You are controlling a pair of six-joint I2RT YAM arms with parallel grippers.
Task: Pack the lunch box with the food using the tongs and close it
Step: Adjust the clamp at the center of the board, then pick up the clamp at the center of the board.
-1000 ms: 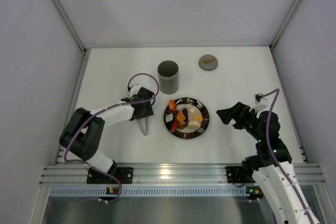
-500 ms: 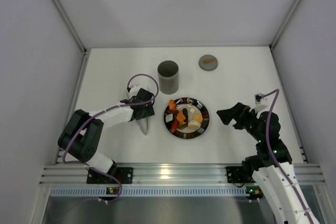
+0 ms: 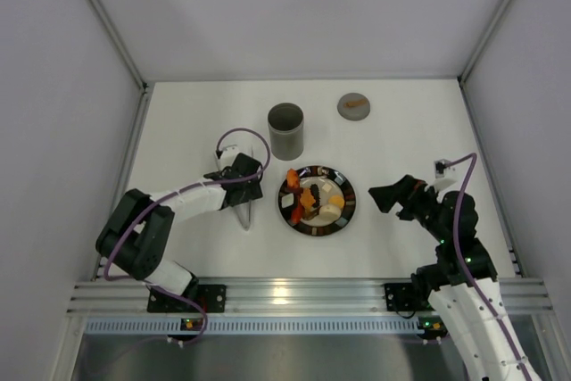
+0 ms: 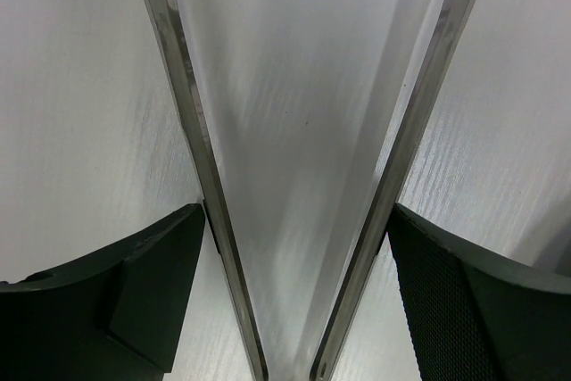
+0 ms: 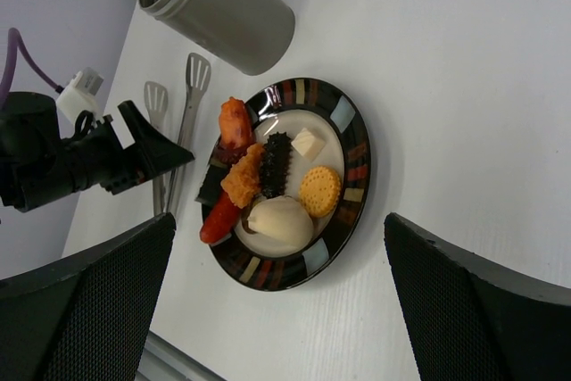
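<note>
The silver tongs lie on the table left of the plate, joined end toward the near edge. My left gripper sits low over them. In the left wrist view its black fingers press on the outer sides of both tong arms, with the left gripper open around the spread tongs. The food lies on the dark plate: orange, red, black and cream pieces. Behind it stands the grey lunch box, mouth uncovered. My right gripper hangs open right of the plate, holding nothing.
The flat grey lid with an orange mark lies at the back right of the lunch box. The right wrist view shows the lunch box, the tongs and the plate's rim. White walls close the table on three sides.
The left gripper's jaws have widened and the tong arms have spread with them. The left arm has barely moved. The right arm has not moved.
</note>
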